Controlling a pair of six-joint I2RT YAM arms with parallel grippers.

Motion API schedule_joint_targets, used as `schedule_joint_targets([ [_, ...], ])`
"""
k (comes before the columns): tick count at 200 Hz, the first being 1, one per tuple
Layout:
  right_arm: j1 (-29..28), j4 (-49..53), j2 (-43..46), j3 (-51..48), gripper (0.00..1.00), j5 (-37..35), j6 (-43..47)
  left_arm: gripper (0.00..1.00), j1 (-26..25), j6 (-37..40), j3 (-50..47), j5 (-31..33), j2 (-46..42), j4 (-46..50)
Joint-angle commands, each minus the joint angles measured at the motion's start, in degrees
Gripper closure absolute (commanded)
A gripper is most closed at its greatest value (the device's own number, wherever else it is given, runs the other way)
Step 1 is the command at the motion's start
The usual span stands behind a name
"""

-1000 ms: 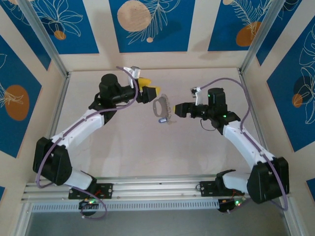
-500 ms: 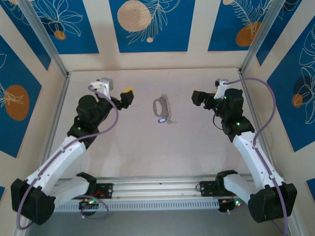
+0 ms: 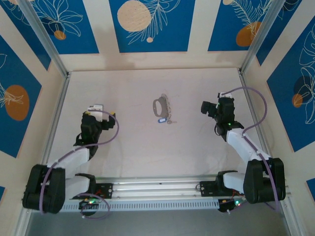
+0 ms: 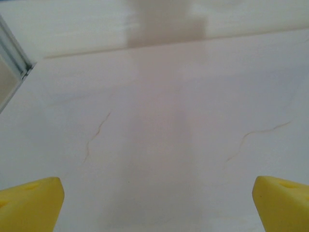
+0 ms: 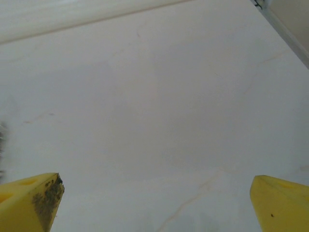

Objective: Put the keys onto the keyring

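Top external gives the whole layout: the pale counter (image 3: 123,147) carries both arms folded low near their bases, with the left hand (image 3: 104,113) and the right hand (image 3: 206,107) each spread wide and holding nothing. Between them, well apart from either and about level with both, lies the grey keyring (image 3: 158,106). The blue-headed key (image 3: 161,119) sits just beside the ring's near end (whether it is already threaded on the loop is too small to tell).

If it is not, the step in hand is a fresh approach, and I judge it goes best with the roles split. One hand pins the loop flat by its plain side, away from the pale toothed strip, while the other takes the small key in a fingertip pinch. The loop looks light and likely to skid, so come down square.

Wrist views add what the overhead cannot resolve: yellow fingers (image 4: 29,205) at opposite frame corners over bare counter, and dark grime on one right pad (image 5: 46,203).
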State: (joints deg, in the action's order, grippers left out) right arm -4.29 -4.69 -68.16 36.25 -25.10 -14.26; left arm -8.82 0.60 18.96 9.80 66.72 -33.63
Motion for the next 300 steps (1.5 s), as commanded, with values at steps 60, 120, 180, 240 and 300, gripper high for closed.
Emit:
schedule_joint_targets([
  [60, 4.0, -27.9, -5.5, -10.9, 0.01, 8.2, 4.7, 0.0, 4.0, 2.2, 0.5, -4.8, 22.0, -22.6],
  [120, 2.9, -49.1, -19.4, -16.2, 0.01, 15.9, 8.5, 0.0, 5.1, 2.6, 1.0, -9.1, 22.5, -22.4],
  [180, 5.3, -41.2, -19.5, -12.0, 0.01, 22.9, 8.1, 0.0, 6.1, 2.0, 3.7, -11.5, 22.8, -17.4],
  [240, 4.4, -41.5, -19.1, -12.4, 0.01, 21.0, 8.7, 0.0, 6.1, 2.0, 3.0, -10.9, 22.5, -18.3],
  [300, 4.5, -40.6, -19.5, -11.8, 0.01, 21.4, 8.6, 0.0, 6.1, 2.0, 3.1, -10.9, 22.5, -18.3],
])
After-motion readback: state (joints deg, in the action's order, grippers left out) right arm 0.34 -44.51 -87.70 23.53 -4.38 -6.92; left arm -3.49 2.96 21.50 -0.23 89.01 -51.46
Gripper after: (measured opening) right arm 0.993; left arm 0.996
